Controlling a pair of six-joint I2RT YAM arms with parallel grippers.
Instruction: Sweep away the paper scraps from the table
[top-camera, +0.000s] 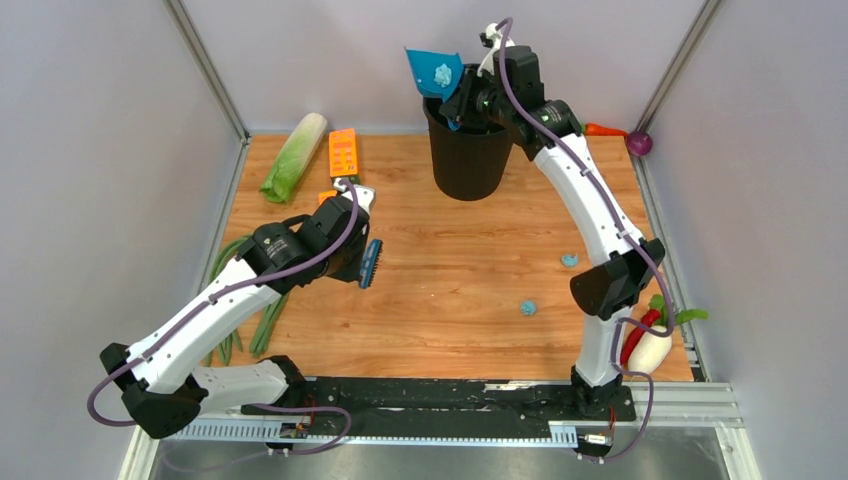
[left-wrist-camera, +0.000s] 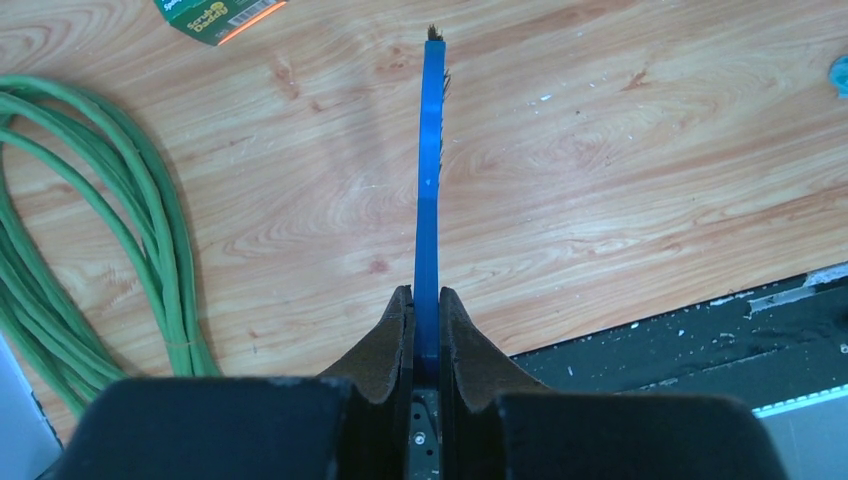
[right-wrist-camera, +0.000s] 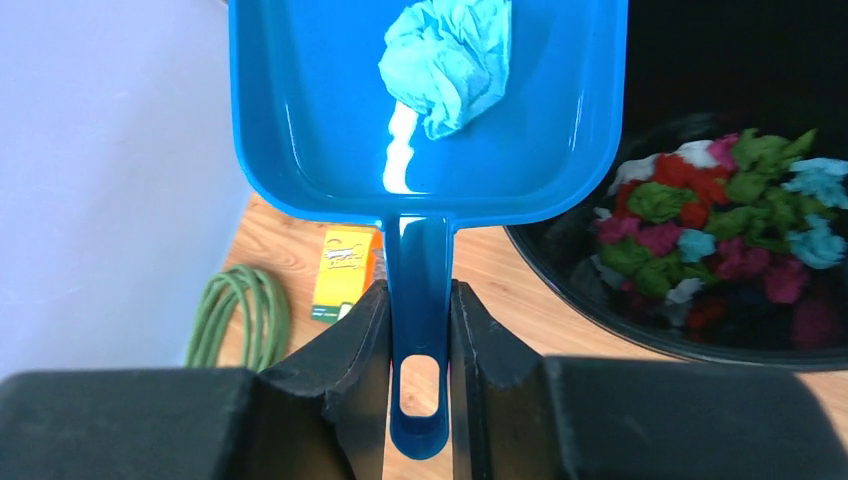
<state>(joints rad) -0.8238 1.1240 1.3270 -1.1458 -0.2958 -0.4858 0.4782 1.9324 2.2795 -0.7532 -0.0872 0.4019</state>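
two roundish paper scraps (top-camera: 569, 260), with no clear long axis, lie apart on the worktop (top-camera: 450, 290) near the right arm. a third scrap (right-wrist-camera: 447, 60) sits in the dustpan (right-wrist-camera: 300, 130) held up beside the bin (top-camera: 468, 165). right tool (right-wrist-camera: 418, 295) clamps the dustpan's handle; left tool (left-wrist-camera: 423, 300) clamps the brush (left-wrist-camera: 430, 180).

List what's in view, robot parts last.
table: one, light-brown, beneath all
bin: one, black, far centre
dustpan: one, blue, over bin
paper scraps: many, two light blue on table's right half, one light blue in dustpan, rest of several colours in bin
brush: one, blue, left-centre
cabbage: one, pale green, far left
box: one, orange, beside cabbage
stalks: bundle, green, left edge
carrot: one, orange, far right corner
radish: one, white, near right edge
left gripper: one, black, shut on brush
right gripper: one, black, shut on dustpan
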